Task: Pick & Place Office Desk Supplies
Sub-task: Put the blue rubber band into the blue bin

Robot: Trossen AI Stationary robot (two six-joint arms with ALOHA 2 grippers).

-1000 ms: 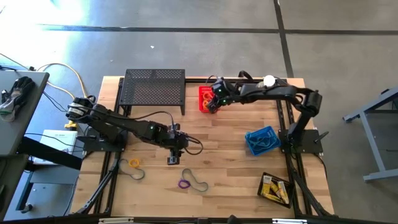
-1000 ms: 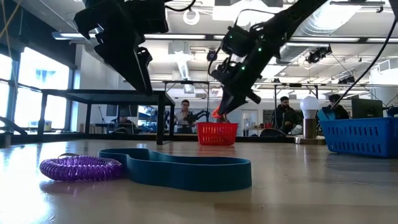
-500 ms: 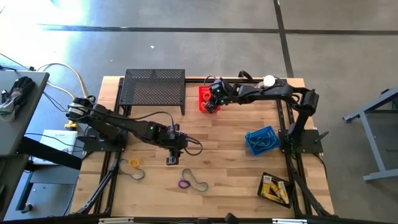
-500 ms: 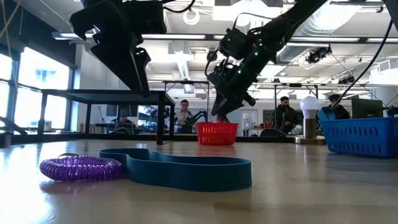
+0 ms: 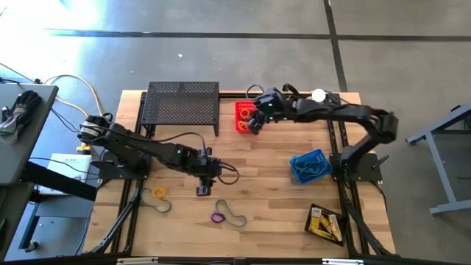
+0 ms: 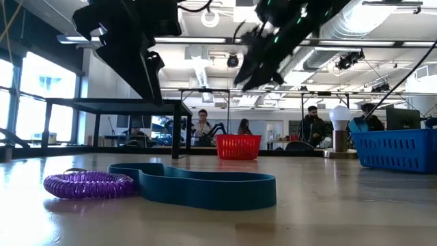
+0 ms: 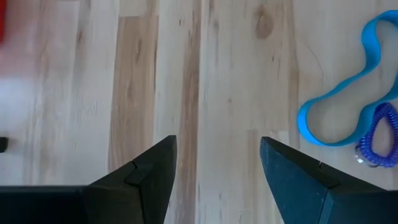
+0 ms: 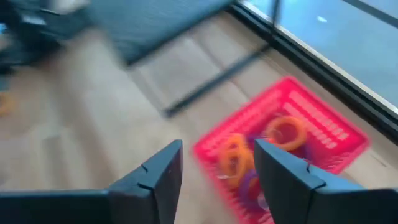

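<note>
My right gripper (image 8: 217,165) hangs open above the red basket (image 8: 314,146), nothing between its fingers; it is blurred high up in the low view (image 6: 266,48). Orange loops (image 8: 286,132) and a purple one (image 8: 252,186) lie in the basket. My left gripper (image 7: 217,162) hovers open over bare wood near the table's middle (image 5: 204,188). A blue band (image 7: 348,106) and a purple coil (image 7: 376,134) lie flat on the table beside it. A yellow loop (image 5: 159,193) and a dark band (image 5: 163,206) lie toward the near left.
The black mesh shelf (image 5: 182,107) stands at the far left-centre, next to the red basket (image 5: 243,116). A blue basket (image 5: 307,165) sits at the right, and a black tray with yellow boxes (image 5: 326,223) at the near right. A dome with a white ball (image 5: 318,96) stands at the far edge.
My right gripper has risen from just above the red basket. The orange loop that showed at its fingertips a second ago is no longer there. My left arm has kept still.
</note>
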